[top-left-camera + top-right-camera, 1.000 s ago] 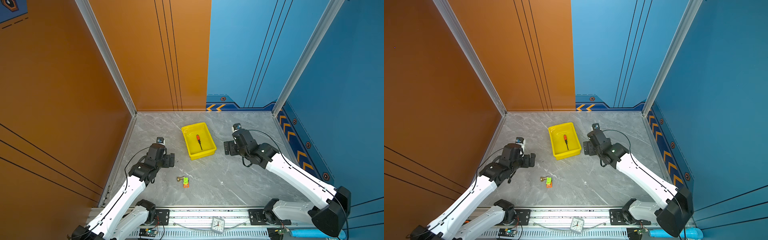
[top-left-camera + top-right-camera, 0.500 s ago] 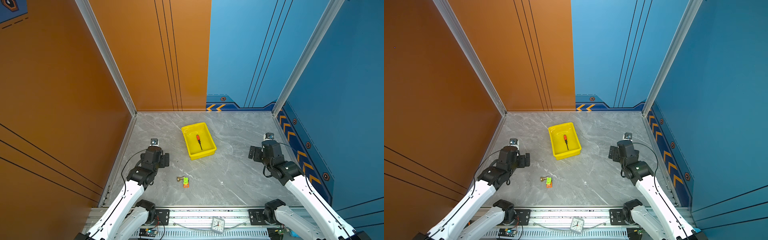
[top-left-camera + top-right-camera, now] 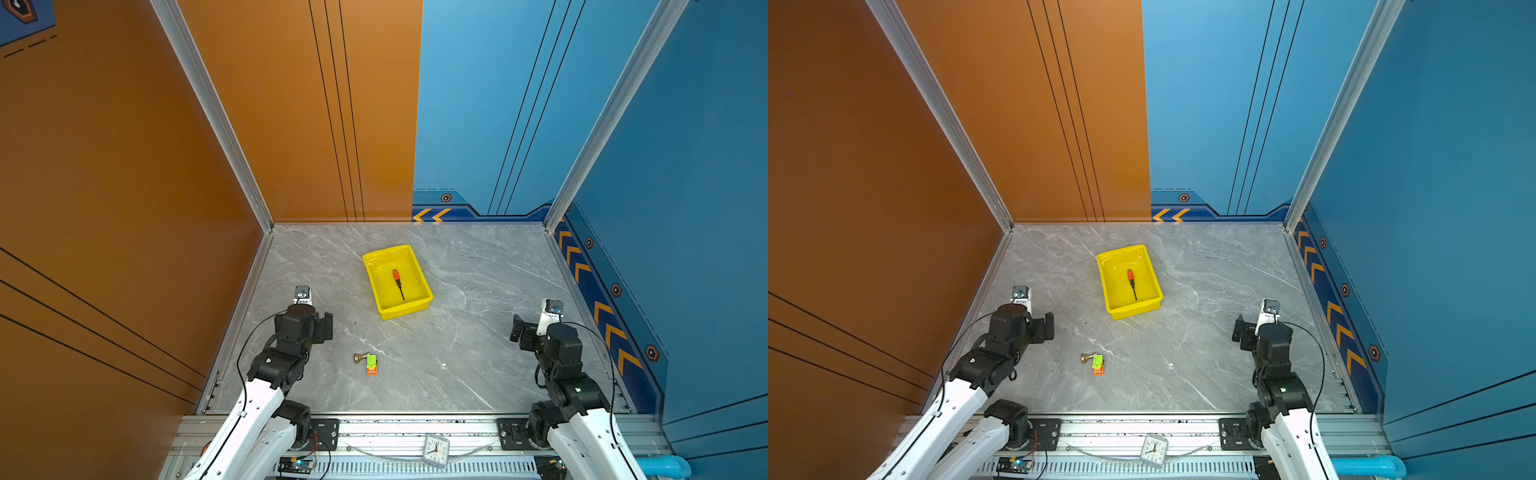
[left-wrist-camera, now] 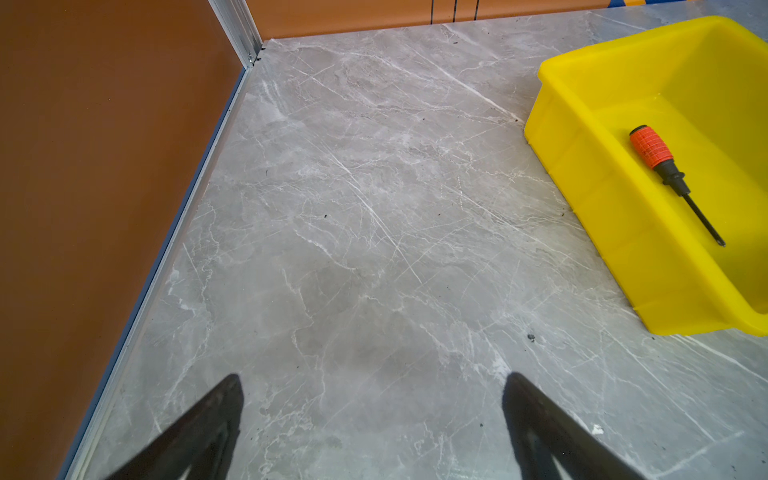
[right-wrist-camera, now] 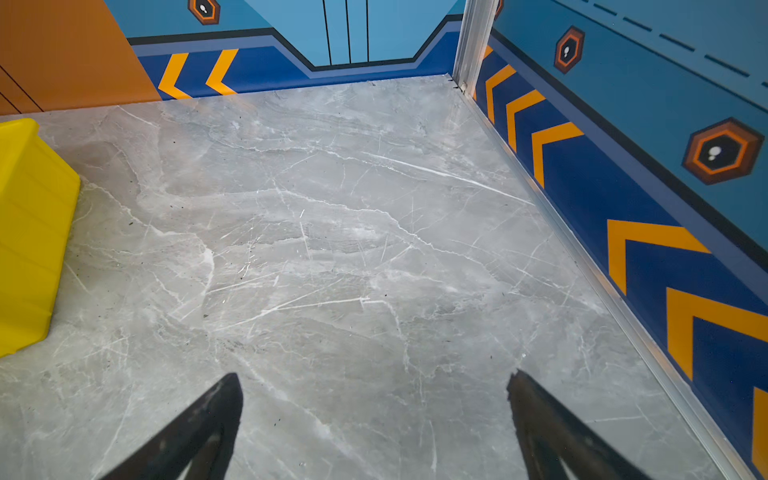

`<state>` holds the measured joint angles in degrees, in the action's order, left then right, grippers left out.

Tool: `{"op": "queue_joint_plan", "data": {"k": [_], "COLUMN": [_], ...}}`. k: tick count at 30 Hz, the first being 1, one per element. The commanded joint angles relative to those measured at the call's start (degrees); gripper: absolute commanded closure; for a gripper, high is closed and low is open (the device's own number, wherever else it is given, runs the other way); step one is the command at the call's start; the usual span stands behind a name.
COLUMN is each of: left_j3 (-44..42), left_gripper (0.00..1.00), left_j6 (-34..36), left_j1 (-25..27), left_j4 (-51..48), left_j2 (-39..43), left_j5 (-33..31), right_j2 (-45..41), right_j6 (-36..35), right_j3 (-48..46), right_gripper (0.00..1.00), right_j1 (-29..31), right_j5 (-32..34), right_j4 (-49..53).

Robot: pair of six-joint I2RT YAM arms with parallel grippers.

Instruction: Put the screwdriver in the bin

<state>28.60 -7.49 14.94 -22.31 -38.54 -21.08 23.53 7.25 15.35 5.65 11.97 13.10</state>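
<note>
The screwdriver (image 3: pixel 398 283) (image 3: pixel 1132 284), with an orange-red handle and a thin black shaft, lies loose on the floor of the yellow bin (image 3: pixel 405 311) (image 3: pixel 1136 311) at mid-table. The left wrist view shows the screwdriver (image 4: pixel 665 166) inside the bin (image 4: pixel 602 216), off to one side of my left gripper (image 4: pixel 374 378). My left gripper (image 3: pixel 326 326) is open and empty, left of the bin and nearer the front. My right gripper (image 3: pixel 517 330) (image 5: pixel 374 376) is open and empty over bare table, well right of the bin (image 5: pixel 29 232).
A green-and-orange toy block with a brass piece (image 3: pixel 371 364) (image 3: pixel 1097 365) lies on the table in front of the bin, between the arms. A small clock (image 3: pixel 435 450) rests on the front rail. Walls enclose the table at the left, back and right.
My right arm has drawn back from beside the bin to the right front of the table, jaws still open. The left arm pulled back slightly. The screwdriver stayed in the bin.
</note>
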Motion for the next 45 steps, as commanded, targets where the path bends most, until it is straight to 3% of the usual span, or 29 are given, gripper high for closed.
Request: {"op": "queue_joint_plan", "data": {"k": [1, 5, 11, 19, 27, 45], "left_j3": [-3.93, -8.36, -12.78, -14.39, -12.45, -5.33], "left_gripper": [0.02, 0.02, 0.02, 0.02, 0.02, 0.02], "left_j6": [1.75, 1.33, 1.84, 4.76, 8.55, 11.59], "left_j1": [-0.53, -0.7, -1.57, -2.37, -4.49, -6.21], "left_j4": [3.55, 8.59, 21.11, 36.26, 51.55, 62.51], "left_j2": [1.07, 1.41, -2.0, -12.75, -25.44, -41.35], "left_j5": [-1.78, -4.59, -4.74, -4.21, 0.31, 4.84], "right_j2": [-0.59, 4.75, 15.82, 27.41, 41.76, 57.56], "right_j6": [-1.42, -1.56, -2.81, -3.87, -3.75, -4.36], "right_j3": [-3.47, -5.14, -5.67, -4.78, -0.89, 4.17], "right_gripper": [0.0, 0.0, 0.0, 0.0, 0.0, 0.0], "right_j1": [-0.43, -0.55, -1.04, -1.86, -2.49, -3.37], "right_j5": [-0.67, 1.52, -2.25, -2.02, -3.9, -5.09], "right_j4": [-6.12, -11.61, -26.15, -38.37, -49.5, -61.79]}}
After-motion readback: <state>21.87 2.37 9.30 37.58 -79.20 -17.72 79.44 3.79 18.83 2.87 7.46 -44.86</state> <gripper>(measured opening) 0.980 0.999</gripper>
